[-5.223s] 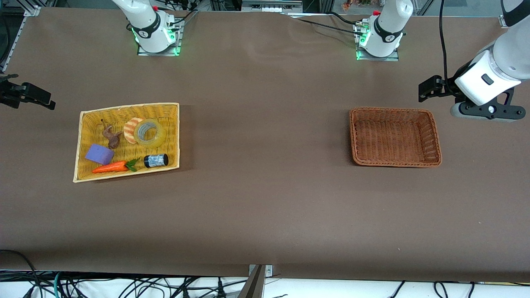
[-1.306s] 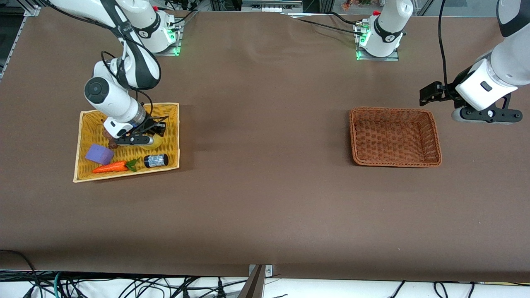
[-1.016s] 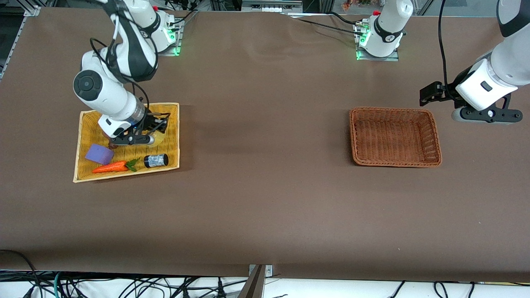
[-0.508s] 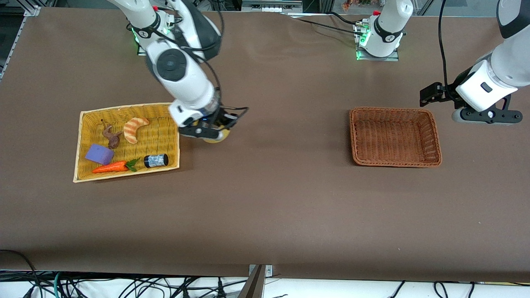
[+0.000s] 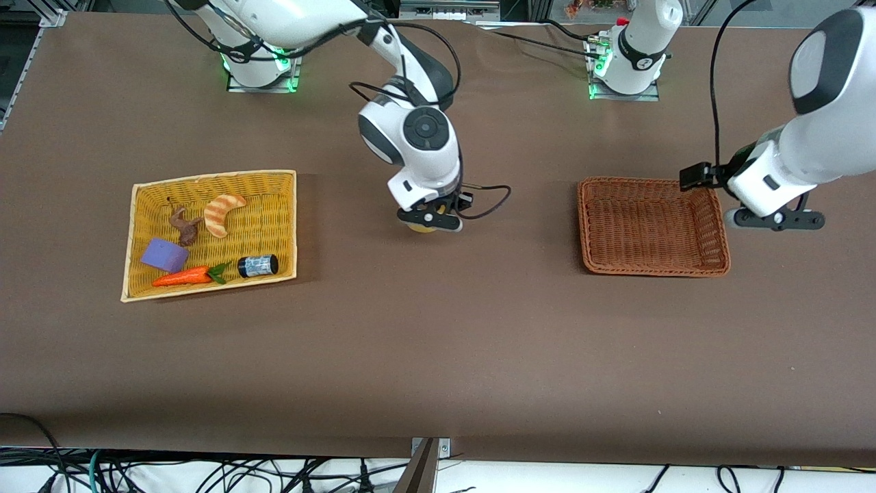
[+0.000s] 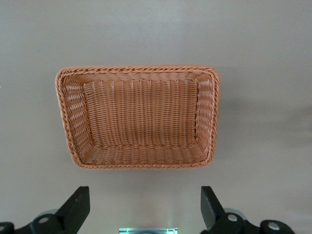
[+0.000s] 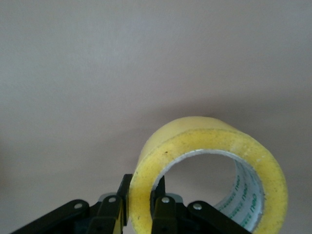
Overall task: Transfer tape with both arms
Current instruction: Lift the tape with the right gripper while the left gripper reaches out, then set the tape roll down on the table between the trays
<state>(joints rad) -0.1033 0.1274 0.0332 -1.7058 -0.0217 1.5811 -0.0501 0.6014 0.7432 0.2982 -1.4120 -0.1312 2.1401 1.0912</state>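
My right gripper (image 5: 428, 220) is over the bare table between the two baskets and is shut on the tape (image 7: 204, 165), a yellowish ring whose wall is pinched between the jaws. In the front view only a sliver of the tape (image 5: 423, 229) shows under the hand. My left gripper (image 5: 691, 177) is open and empty, over the brown wicker basket (image 5: 653, 263) at its edge toward the left arm's end. The left wrist view shows that basket (image 6: 139, 73) empty, with its fingers (image 6: 77, 207) wide apart.
A yellow wicker basket (image 5: 284, 219) toward the right arm's end holds an orange-striped croissant toy (image 5: 220, 212), a brown figure (image 5: 183, 226), a purple block (image 5: 164, 255), a carrot (image 5: 183, 276) and a small black-capped cylinder (image 5: 258, 265).
My right gripper lifted the tape out of the yellow basket and carried it toward the table's middle. My left arm has lowered over the brown basket's edge.
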